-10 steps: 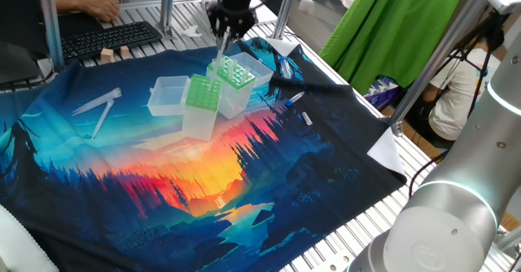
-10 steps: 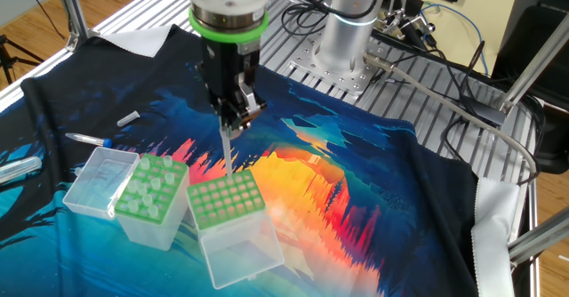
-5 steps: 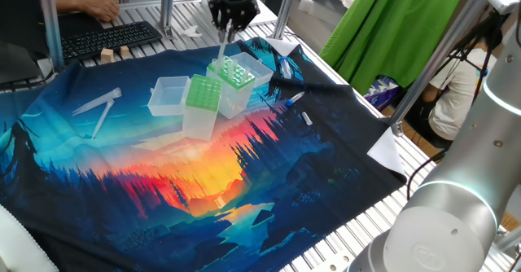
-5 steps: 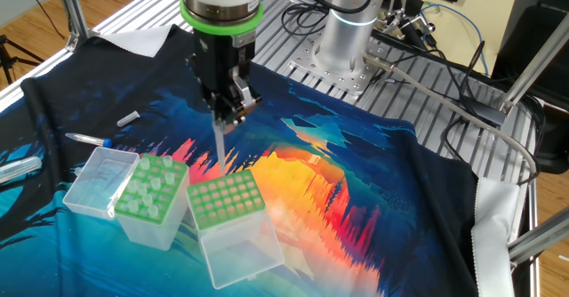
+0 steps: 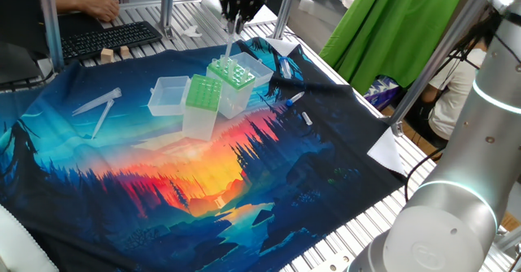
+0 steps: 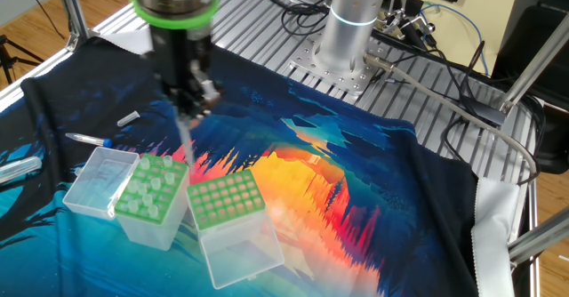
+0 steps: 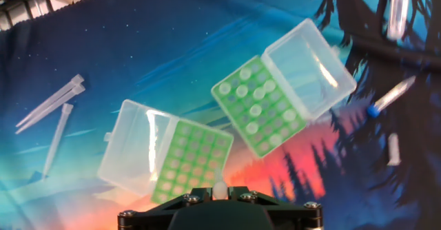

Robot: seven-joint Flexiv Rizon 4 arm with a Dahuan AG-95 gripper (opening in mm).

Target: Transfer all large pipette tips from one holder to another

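Observation:
My gripper (image 6: 191,110) is shut on one clear large pipette tip (image 6: 184,144) that hangs point down. It hovers above the far edge of the dotted-top holder (image 6: 151,187), apart from it. The plain light-green holder (image 6: 226,199) stands left of it, touching. In one fixed view the gripper (image 5: 234,18) holds the tip (image 5: 229,46) over the dotted holder (image 5: 237,76), with the plain holder (image 5: 203,93) in front. In the hand view the tip's top (image 7: 219,190) sits between the jaws, over the plain holder (image 7: 194,162); the dotted holder (image 7: 258,108) lies beyond.
Both holders' clear lids hang open (image 6: 98,180) (image 6: 242,252). Loose long tips (image 7: 49,106) lie on the printed cloth to the left. Small tubes (image 7: 390,95) (image 7: 397,9) lie to the right. A keyboard (image 5: 106,37) and a person's hand are at the table's far edge.
My gripper has risen with the tip from over the plain holder and moved across to above the dotted holder. The boxes have not moved.

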